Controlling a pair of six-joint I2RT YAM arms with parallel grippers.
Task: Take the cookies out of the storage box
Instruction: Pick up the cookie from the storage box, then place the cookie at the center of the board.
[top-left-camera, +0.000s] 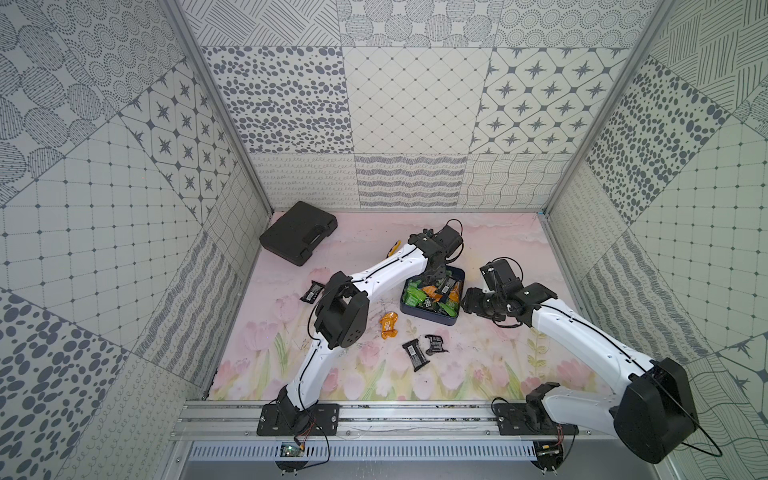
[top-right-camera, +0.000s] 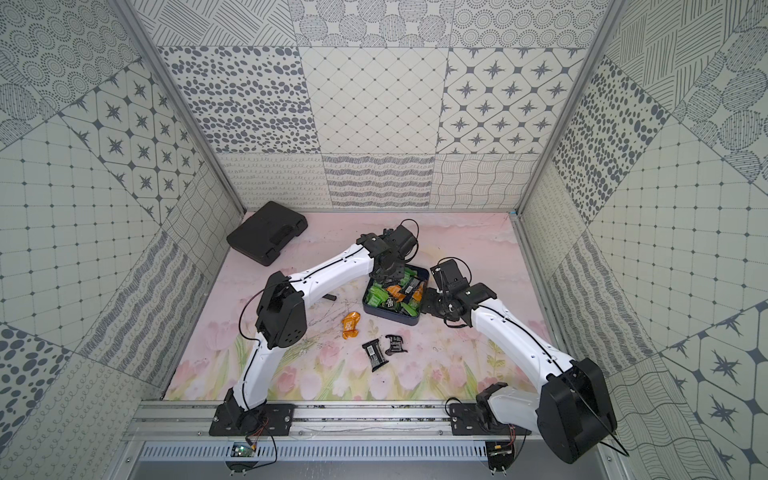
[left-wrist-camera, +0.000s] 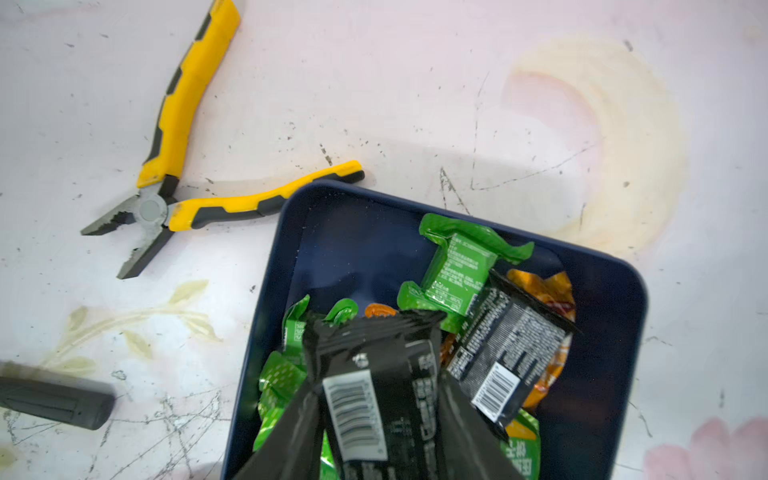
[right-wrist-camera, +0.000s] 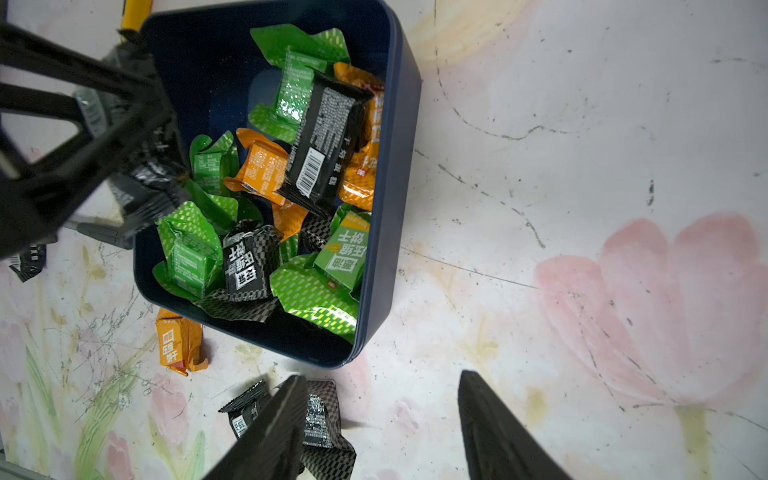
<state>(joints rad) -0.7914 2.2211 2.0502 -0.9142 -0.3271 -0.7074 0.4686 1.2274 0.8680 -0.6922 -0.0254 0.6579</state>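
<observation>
Floral surface (top-left-camera: 498, 237), frame centre: left jaws clamp a black cookie (left-wrist-camera: 374, 399) lengthwise over the storage box (top-left-camera: 430, 319); right jaws gape empty.

I count one box (top-left-camera: 430, 318), one pliers (left-wrist-camera: 151, 208), one black case (top-left-camera: 298, 237) and one dark grey stick (left-wrist-camera: 54, 401). Four packets (top-left-camera: 415, 353) lie loose on the mat (top-left-camera: 490, 245): three black and one orange packet (top-left-camera: 389, 325). One more black packet (left-wrist-camera: 357, 415) is pinched in the left gripper (right-wrist-camera: 151, 183). In the box I make out roughly a dozen, green, orange and black, too overlapped to count exactly.
</observation>
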